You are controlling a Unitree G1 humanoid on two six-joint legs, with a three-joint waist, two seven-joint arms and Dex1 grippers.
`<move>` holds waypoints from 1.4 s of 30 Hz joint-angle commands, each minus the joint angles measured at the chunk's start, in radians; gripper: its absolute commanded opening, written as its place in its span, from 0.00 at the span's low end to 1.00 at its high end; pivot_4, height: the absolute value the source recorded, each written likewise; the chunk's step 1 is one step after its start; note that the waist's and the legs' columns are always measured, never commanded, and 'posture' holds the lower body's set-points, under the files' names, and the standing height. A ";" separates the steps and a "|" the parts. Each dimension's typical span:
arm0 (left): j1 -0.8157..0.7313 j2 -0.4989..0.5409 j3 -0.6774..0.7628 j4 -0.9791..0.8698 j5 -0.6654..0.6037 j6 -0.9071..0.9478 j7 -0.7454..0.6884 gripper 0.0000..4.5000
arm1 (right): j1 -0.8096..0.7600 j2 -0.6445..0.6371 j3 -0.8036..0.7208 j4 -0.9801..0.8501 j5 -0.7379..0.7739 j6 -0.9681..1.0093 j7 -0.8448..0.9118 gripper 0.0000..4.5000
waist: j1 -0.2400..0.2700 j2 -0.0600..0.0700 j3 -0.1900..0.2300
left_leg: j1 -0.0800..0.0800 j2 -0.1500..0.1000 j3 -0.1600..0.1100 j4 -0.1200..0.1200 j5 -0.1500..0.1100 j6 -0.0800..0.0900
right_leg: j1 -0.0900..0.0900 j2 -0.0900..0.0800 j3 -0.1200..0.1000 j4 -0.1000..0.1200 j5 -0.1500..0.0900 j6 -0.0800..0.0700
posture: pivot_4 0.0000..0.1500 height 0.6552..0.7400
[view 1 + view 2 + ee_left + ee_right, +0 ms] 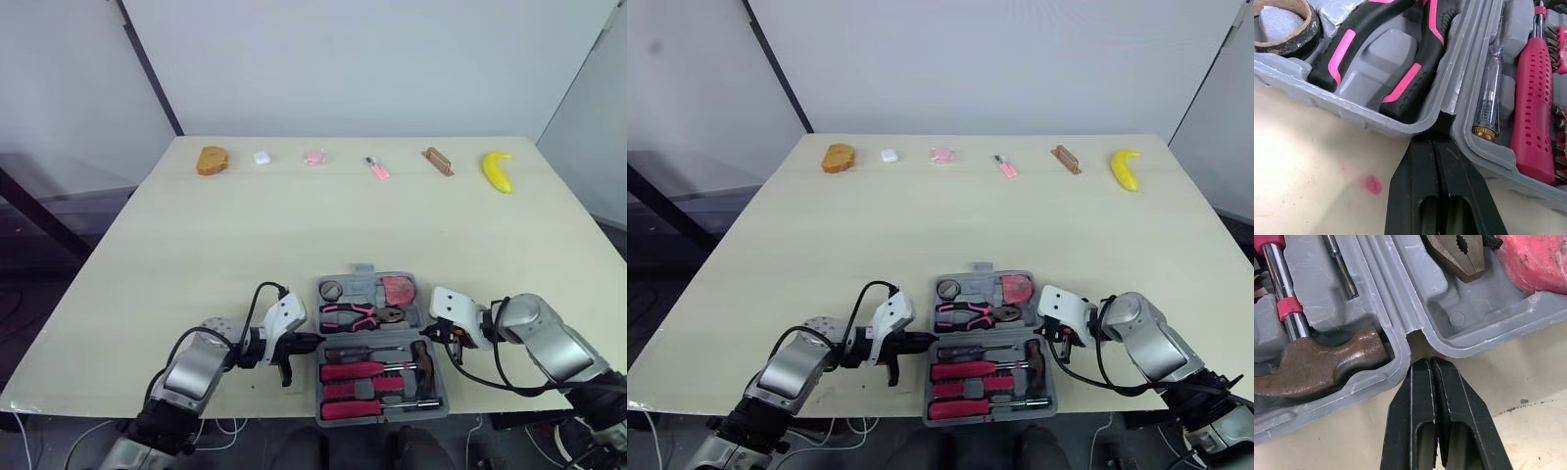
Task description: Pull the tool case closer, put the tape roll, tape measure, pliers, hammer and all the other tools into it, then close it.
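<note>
Tool case (363,270) lies open at the near edge of the table (245,225), between both arms.

Left gripper (1436,139): fingers pressed together, gripping nothing, tips at the hinge notch on the case's left side.

Right gripper (1431,363): the same, tips at the right hinge notch.

Far half holds tape roll (331,290), pliers (348,315) and tape measure (398,289). Near half holds hammer (1317,364) and pink-handled screwdriver (1533,103).

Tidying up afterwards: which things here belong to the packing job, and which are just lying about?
Job: tool case, tape roll, pliers, tape measure, hammer.
Lying about, far side of the table: banana, orange lump, small white item.
</note>
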 commanded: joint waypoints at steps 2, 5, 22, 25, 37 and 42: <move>-0.055 -0.011 -0.022 0.026 0.013 0.013 0.027 0.00 | 0.003 0.009 0.006 -0.020 0.007 -0.004 0.007 0.02 | 0.002 0.000 0.000 | 0.000 0.000 0.000 0.000 0.000 0.000 | 0.000 0.000 0.000 0.000 0.000 0.000 | 1.00 1.00; -0.060 -0.009 -0.024 0.024 0.009 0.018 0.025 0.00 | 0.006 0.009 0.005 -0.022 0.007 -0.003 0.006 0.02 | 0.001 0.000 0.000 | 0.000 0.000 0.000 0.000 0.000 0.000 | 0.000 0.000 0.000 0.001 0.000 0.000 | 1.00 1.00; -0.059 -0.018 -0.027 0.136 0.031 -0.084 0.042 0.00 | -0.010 0.029 -0.007 0.005 0.003 -0.023 -0.019 0.02 | 0.000 0.000 0.000 | 0.003 0.000 -0.001 0.000 0.000 0.000 | 0.003 0.000 0.000 0.001 0.000 0.000 | 1.00 1.00; -0.060 -0.022 -0.029 0.160 0.035 -0.108 0.042 0.00 | -0.010 0.030 -0.007 0.007 0.002 -0.024 -0.017 0.02 | 0.001 0.000 0.000 | 0.003 0.000 -0.001 0.000 0.000 0.000 | 0.003 0.000 0.000 0.001 0.000 0.000 | 1.00 1.00; -0.033 -0.016 -0.018 0.233 0.037 -0.195 0.043 0.00 | -0.009 0.028 -0.028 0.009 0.005 -0.035 -0.025 0.02 | -0.001 0.002 -0.001 | 0.006 0.000 -0.001 0.000 0.000 0.000 | 0.007 0.000 0.000 0.001 0.000 0.000 | 1.00 1.00; 0.008 0.000 0.048 0.241 -0.008 -0.281 0.034 0.00 | 0.025 0.005 -0.107 -0.021 0.063 -0.039 -0.018 0.02 | -0.004 0.002 -0.001 | 0.006 0.001 -0.001 0.000 0.000 0.000 | 0.007 0.000 0.000 0.001 0.000 0.000 | 1.00 1.00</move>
